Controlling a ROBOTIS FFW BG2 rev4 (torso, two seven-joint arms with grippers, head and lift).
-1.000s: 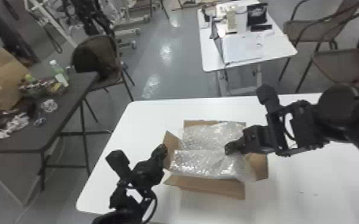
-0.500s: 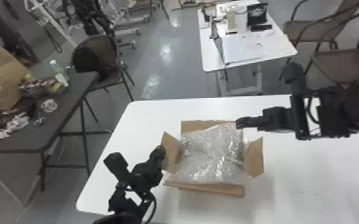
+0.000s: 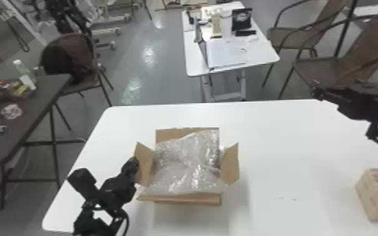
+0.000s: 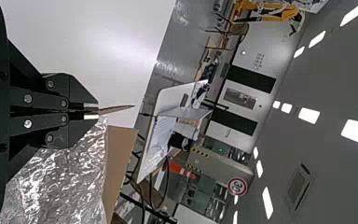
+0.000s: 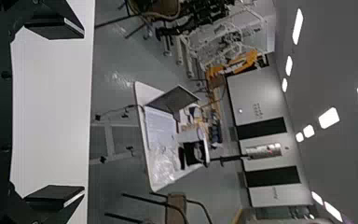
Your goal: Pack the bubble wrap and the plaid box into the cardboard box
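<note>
Right hand swung outward — fingers apart, plaid box nearer robot; left hand seemingly clamped on flap.

A black number 30 on a round white sign with a red rim.

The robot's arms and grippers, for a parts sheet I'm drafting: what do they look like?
The left arm and right arm are black, with chunky jointed segments; a black cable loops from the left one. The left gripper has round silver screw heads and pale tips. The right gripper has flat black fingers, pale-edged.
</note>
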